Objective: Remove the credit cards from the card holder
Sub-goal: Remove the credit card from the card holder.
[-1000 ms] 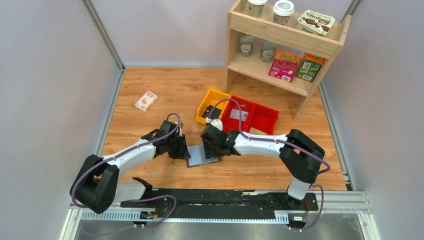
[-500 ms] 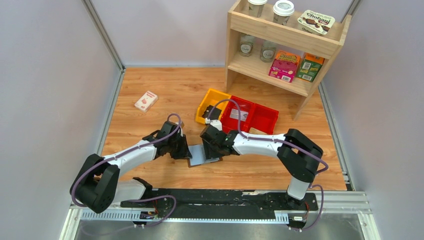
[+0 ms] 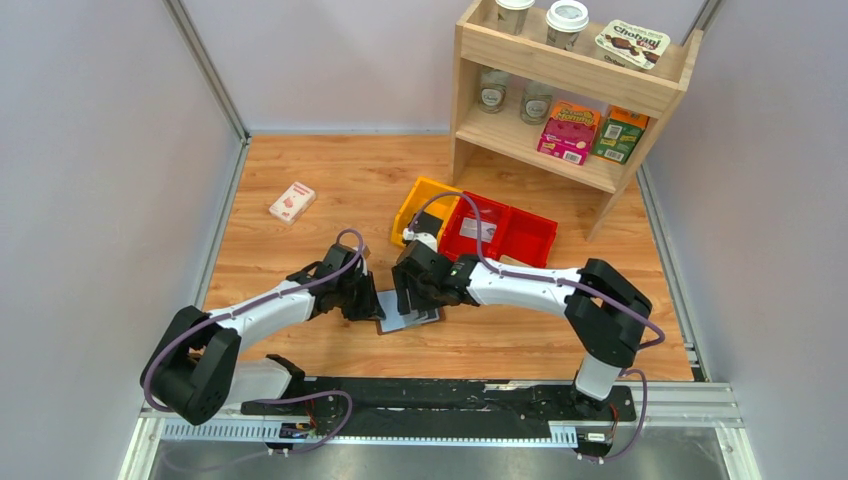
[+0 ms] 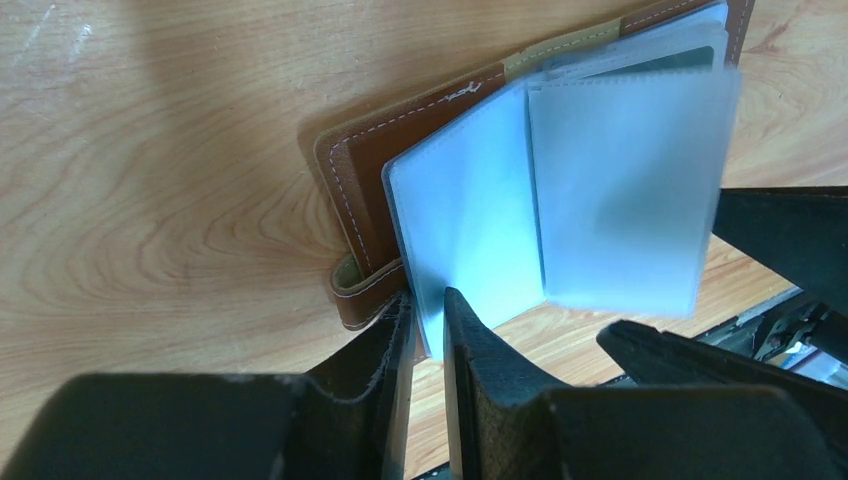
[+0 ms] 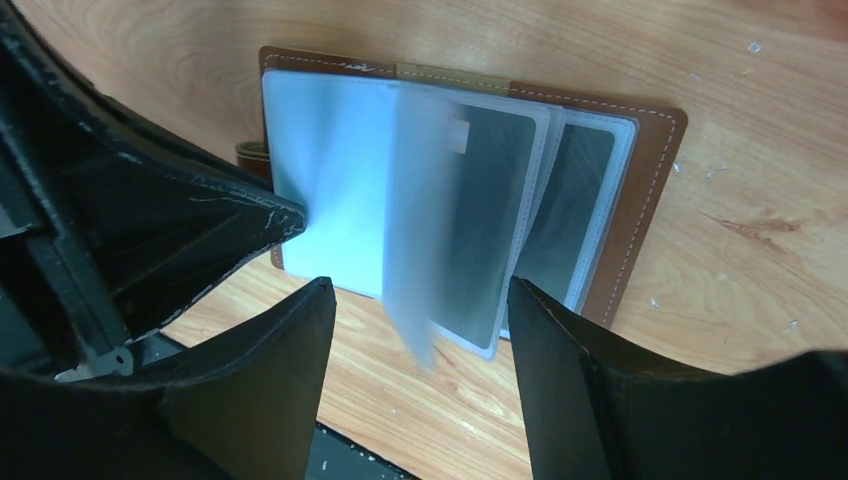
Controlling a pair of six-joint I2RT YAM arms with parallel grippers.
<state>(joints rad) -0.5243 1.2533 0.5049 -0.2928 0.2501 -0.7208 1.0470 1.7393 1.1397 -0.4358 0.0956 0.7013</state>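
Observation:
The card holder [image 3: 408, 319] lies open on the wooden table between the two arms, brown cover down, clear grey-blue sleeves up. My left gripper [image 3: 368, 301] is shut on the corner of the left sleeve; the left wrist view shows the pinch [image 4: 428, 306] beside the brown clasp tab [image 4: 362, 296]. My right gripper [image 3: 416, 293] hangs open just above the holder's sleeves and holds nothing [image 5: 410, 300]. One loose sleeve [image 5: 420, 240] stands blurred between its fingers. Dark cards [image 5: 492, 225] show inside the right-hand sleeves over the brown cover [image 5: 652, 190].
A white-and-red small box [image 3: 291, 202] lies at the far left. A yellow bin [image 3: 416, 203] and red bins [image 3: 500, 232] stand just behind the right gripper. A wooden shelf [image 3: 570, 95] with jars and boxes stands at the back right.
My right gripper has shifted a little to the left over the holder. A clear sleeve is now swinging over. The left gripper keeps its hold.

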